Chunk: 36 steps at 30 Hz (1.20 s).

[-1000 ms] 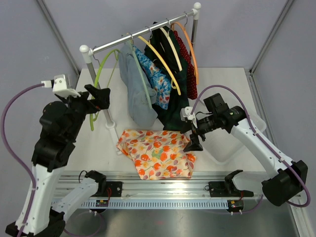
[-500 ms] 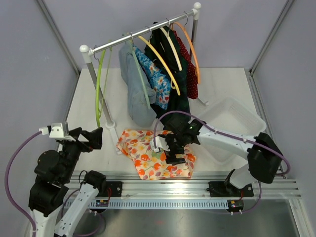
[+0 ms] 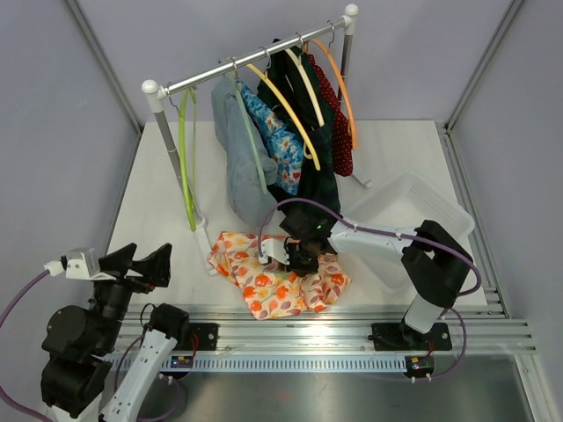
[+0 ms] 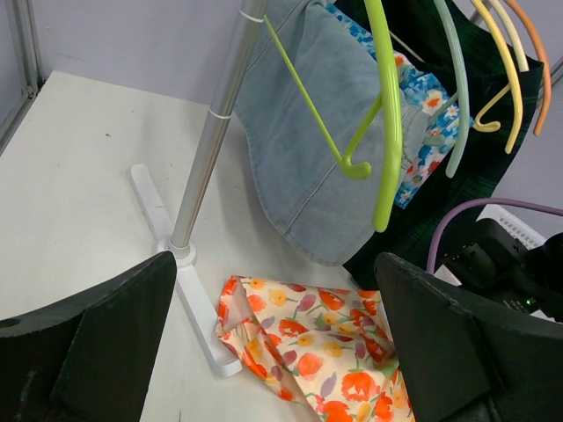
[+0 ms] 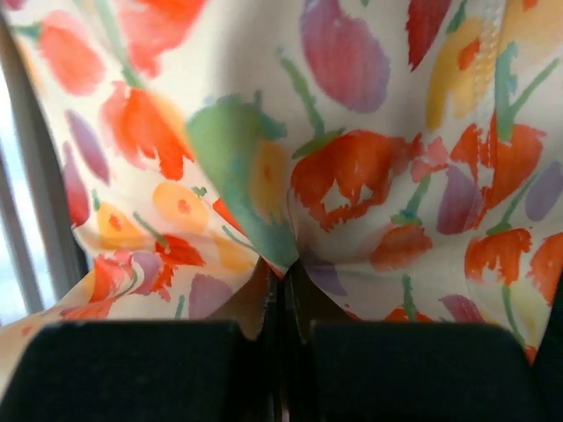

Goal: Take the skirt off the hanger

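Observation:
The skirt (image 3: pixel 280 283), cream with orange and purple tulips, lies crumpled on the table in front of the rack. It also shows in the left wrist view (image 4: pixel 308 347) and fills the right wrist view (image 5: pixel 290 132). My right gripper (image 3: pixel 303 256) is shut on a pinched fold of the skirt (image 5: pixel 283 272) near its middle. The bare lime-green hanger (image 3: pixel 186 163) hangs on the rail at the rack's left end, apart from the skirt (image 4: pixel 387 114). My left gripper (image 3: pixel 137 264) is open and holds nothing (image 4: pixel 274 264), high at the near left and well short of the skirt.
The rack (image 3: pixel 255 66) carries a denim garment (image 3: pixel 242 171) and several other clothes on yellow, white and orange hangers. Its white foot (image 3: pixel 201 230) stands just left of the skirt. A white basket (image 3: pixel 413 220) sits at the right. A metal rail (image 3: pixel 308 334) runs along the near edge.
My right arm swung down and left onto the skirt and closed on it, bunching the cloth. My left arm drew back from the green hanger to the near left.

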### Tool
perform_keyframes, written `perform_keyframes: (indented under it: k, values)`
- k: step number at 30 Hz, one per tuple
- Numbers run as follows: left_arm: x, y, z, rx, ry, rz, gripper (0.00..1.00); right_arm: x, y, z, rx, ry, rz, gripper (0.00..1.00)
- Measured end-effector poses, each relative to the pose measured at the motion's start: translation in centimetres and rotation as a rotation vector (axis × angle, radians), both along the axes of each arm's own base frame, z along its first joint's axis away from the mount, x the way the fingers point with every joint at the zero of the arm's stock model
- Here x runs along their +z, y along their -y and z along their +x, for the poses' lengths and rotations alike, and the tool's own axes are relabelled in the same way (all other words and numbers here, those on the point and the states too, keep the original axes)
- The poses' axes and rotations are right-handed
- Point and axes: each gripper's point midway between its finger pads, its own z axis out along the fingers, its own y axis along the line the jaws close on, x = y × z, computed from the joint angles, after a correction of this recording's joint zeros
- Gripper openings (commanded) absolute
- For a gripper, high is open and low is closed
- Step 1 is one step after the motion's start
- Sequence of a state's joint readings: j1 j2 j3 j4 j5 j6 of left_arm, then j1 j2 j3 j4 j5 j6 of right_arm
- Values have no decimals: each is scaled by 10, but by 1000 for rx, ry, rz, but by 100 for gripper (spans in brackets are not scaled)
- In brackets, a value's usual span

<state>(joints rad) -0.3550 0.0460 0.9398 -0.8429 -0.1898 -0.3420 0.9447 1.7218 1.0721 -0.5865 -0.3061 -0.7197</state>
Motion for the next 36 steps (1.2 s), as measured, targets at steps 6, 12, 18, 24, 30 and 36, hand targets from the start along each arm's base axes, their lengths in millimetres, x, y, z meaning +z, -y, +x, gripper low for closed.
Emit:
perform_keyframes:
  k: [6, 12, 18, 24, 30, 36]
  values:
    - [17, -2, -12, -13, 42, -26, 99, 78, -3, -13, 98, -31, 60, 0]
    - [54, 2, -33, -71, 146, -75, 99, 227, 25, 10, 68, 104, 345, 0]
    - [101, 7, -45, -124, 247, -98, 99, 322, 110, 47, -252, 292, 511, 0]
    - [119, 29, -20, -190, 220, -74, 99, 375, 159, 56, -496, 443, 549, 0]
    - [119, 44, -2, -236, 193, -59, 99, 396, 196, 63, -643, 608, 486, 0]
    - [126, 53, 3, -273, 208, -49, 99, 402, 224, 68, -725, 720, 399, 0]
